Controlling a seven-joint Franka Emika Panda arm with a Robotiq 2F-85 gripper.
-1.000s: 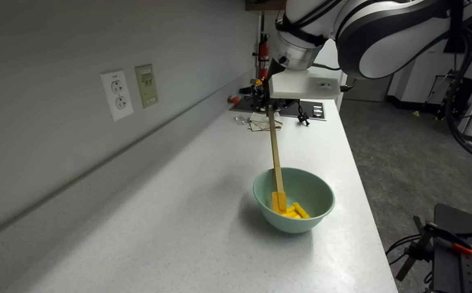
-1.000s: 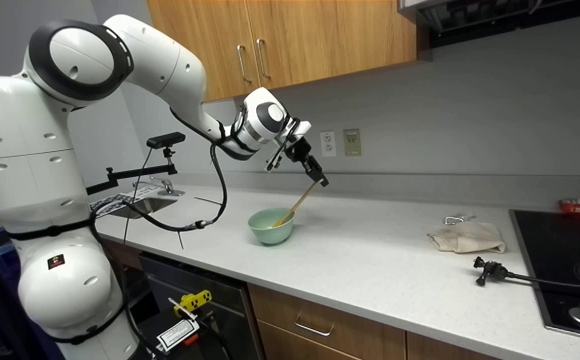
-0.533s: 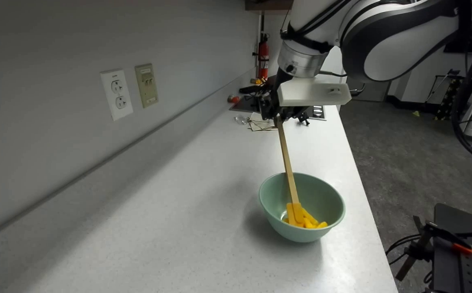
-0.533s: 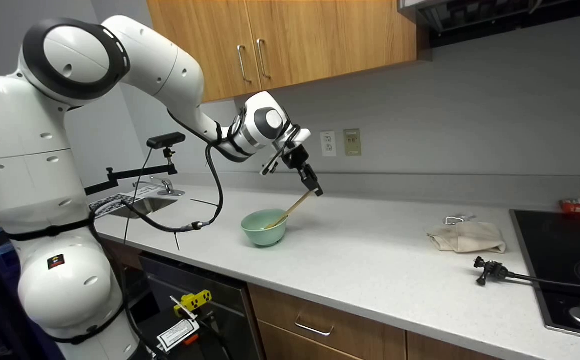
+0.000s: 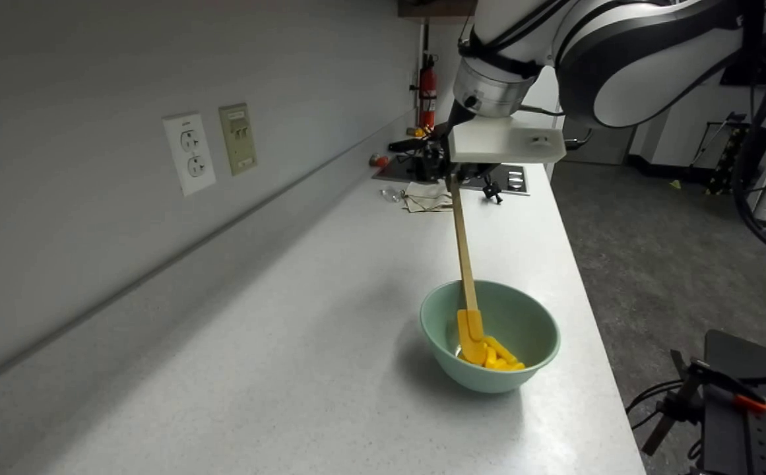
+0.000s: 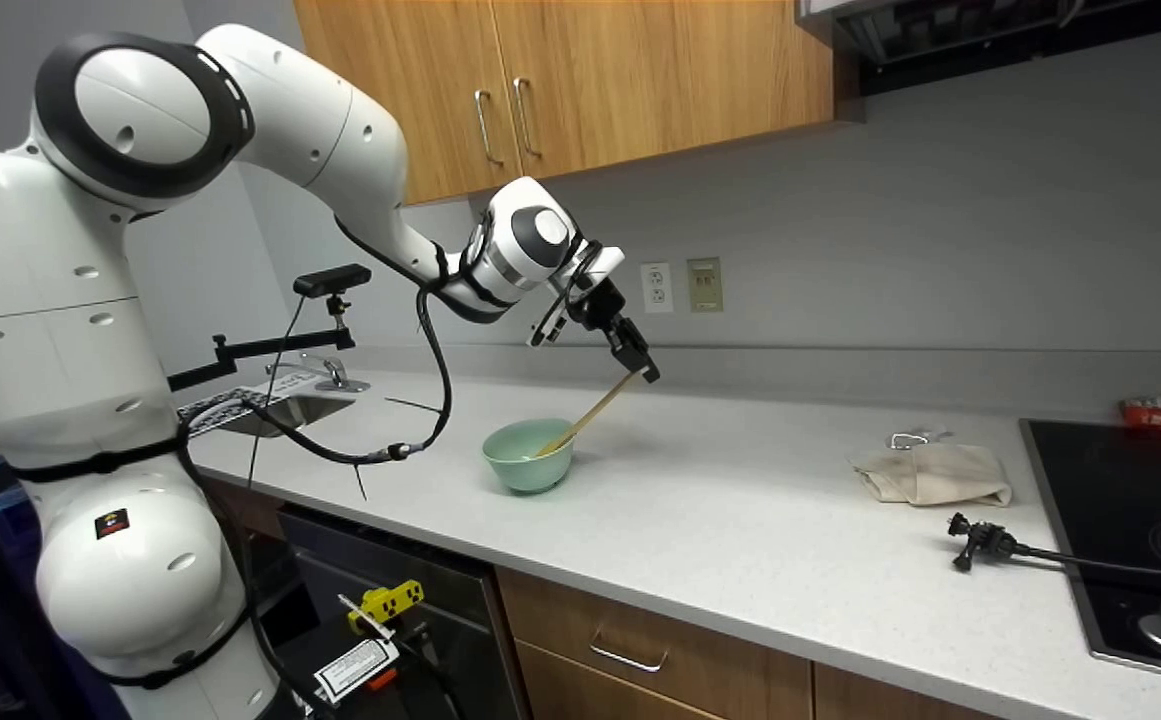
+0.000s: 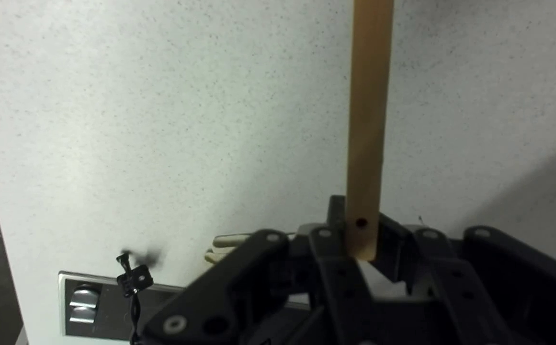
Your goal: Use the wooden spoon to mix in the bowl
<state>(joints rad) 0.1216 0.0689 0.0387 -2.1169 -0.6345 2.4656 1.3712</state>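
One white counter (image 5: 277, 382) along a grey wall (image 6: 900, 250) bears the bowl (image 5: 488, 382), well apart from a folded cloth (image 6: 935, 476) and a stove (image 6: 1140, 510). Inside the bowl, yellow pieces (image 5: 503, 357) lie at the yellow end of the wooden spoon (image 5: 463, 254), which tilts up past the rim. The arm (image 6: 345, 150) slants down, its gripper (image 7: 362, 234) higher than the bowl and closed tightly on the handle's end.
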